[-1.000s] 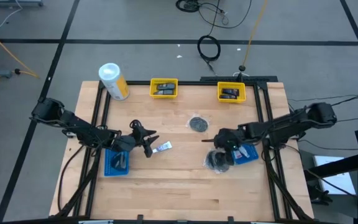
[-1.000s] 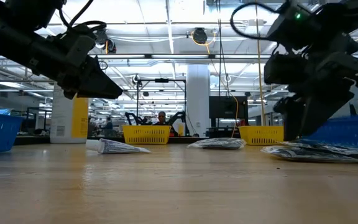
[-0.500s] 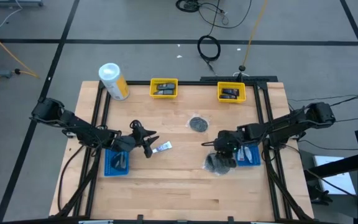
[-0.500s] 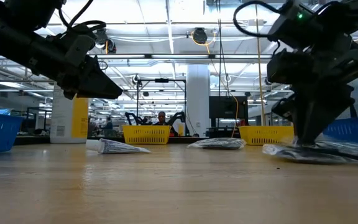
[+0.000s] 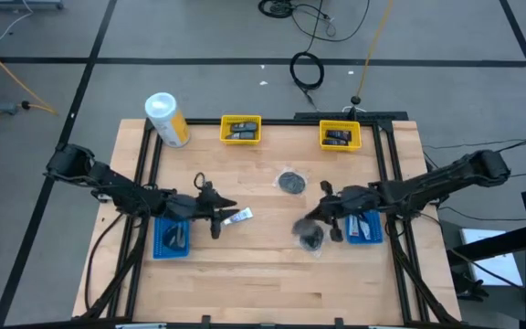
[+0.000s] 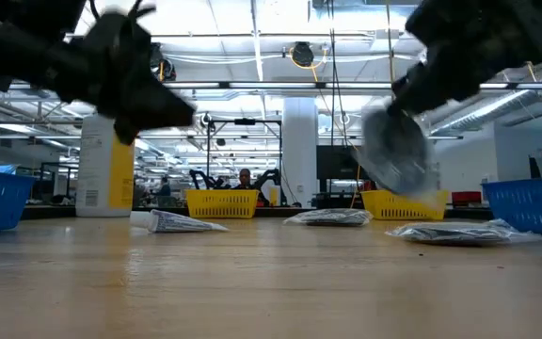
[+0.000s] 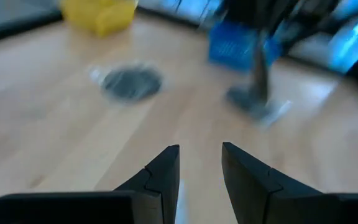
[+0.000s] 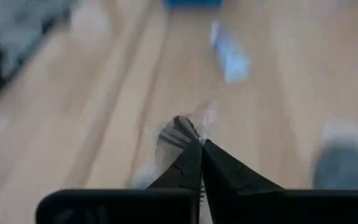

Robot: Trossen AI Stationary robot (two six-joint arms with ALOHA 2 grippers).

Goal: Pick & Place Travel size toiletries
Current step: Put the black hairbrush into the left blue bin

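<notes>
My right gripper (image 5: 321, 217) hovers over the table's right half, shut on a round dark disc in clear wrap (image 6: 398, 153), which hangs in the air. A second wrapped item (image 6: 459, 233) lies flat on the table below it. Another wrapped disc (image 5: 290, 181) lies at mid-table. A white mini tube (image 5: 239, 217) lies flat just beyond my left gripper (image 5: 221, 216). That gripper is open above the wood with nothing between its fingers (image 7: 166, 171). My right gripper pinches the clear wrap at its edge (image 8: 188, 138) between the tips of its two shut fingers. The fingers slant down from the table's right side. The wrapped disc hangs below and ahead of them, tilted, clear of the table.
A blue tray (image 5: 172, 236) holding an item sits under the left arm, and another blue tray (image 5: 366, 227) under the right arm. Two yellow trays (image 5: 240, 129) (image 5: 340, 135) with dark items stand at the far edge, beside a white-and-yellow canister (image 5: 167, 119).
My right gripper came down on the wrapped items by the right blue tray, shut on one and rose, lifting that wrapped disc clear of the table; the other stayed lying there. My left gripper turned at the wrist and shifted slightly.
</notes>
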